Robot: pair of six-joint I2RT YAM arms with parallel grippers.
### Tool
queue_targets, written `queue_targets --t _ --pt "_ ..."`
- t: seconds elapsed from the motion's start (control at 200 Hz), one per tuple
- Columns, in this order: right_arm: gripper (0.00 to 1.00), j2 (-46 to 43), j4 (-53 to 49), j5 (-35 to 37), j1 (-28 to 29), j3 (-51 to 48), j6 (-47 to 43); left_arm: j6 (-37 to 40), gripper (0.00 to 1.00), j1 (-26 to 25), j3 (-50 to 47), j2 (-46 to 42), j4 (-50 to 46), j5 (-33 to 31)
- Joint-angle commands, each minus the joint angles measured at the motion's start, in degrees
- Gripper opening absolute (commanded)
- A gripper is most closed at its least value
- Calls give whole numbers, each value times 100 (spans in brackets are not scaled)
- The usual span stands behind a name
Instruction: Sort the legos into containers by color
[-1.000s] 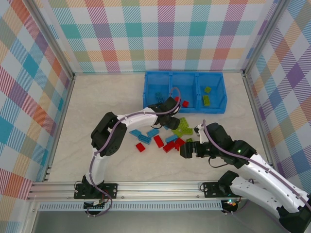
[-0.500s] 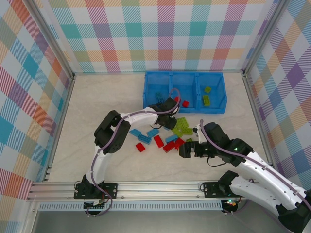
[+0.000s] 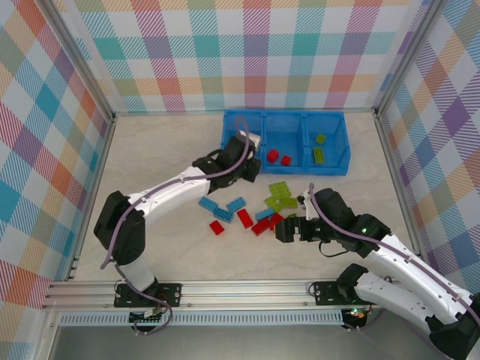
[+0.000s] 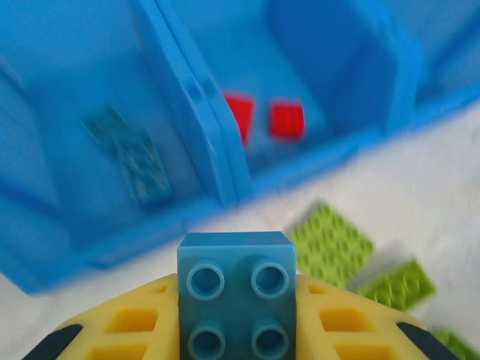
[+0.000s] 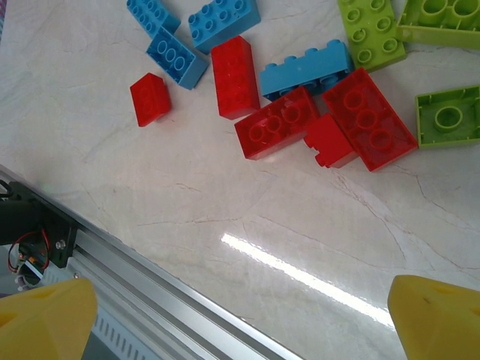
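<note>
Left pincer clamped shut on small blue four-stud plastic brick, studs facing wrist camera, apparently lifted off bench. Bright blue three-compartment plastic tray just ahead. Compartment ahead-left already holds dark blue bricks, so likely drop spot. Two red bricks lie in the one ahead-right. Right pincer spread wide, empty, hovering above loose red bricks on bench, probably lining up next pick.
</note>
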Motion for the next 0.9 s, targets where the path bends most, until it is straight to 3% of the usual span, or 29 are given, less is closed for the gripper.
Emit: queue_targets --t 0.0,0.11,0.225,0.32,0.395,0.46,0.655,0.77,0.895 --pt "100 -35 148 9 32 142 69 -91 23 517 421 651 378 -588" --pt "100 -74 146 8 32 152 52 -58 25 723 1401 1464 72 -380" --pt "100 -107 30 52 31 229 42 -23 28 816 2224 2177 -120 -567" --pt "100 -171 -11 27 32 245 91 -138 39 929 2687 2553 -238 -544" --pt "100 -225 -72 32 28 270 132 -126 56 939 2759 2559 -150 -428" --pt "100 -256 -144 110 30 268 142 -164 61 930 2744 2416 -119 -249" --pt "99 -98 -83 211 41 239 215 -212 63 763 1808 1177 338 279" --pt "97 177 182 264 196 248 295 -274 63 498 474 -185 864 391" --pt "96 787 423 627 817 496 361 -118 62 117 -987 -1878 965 239"
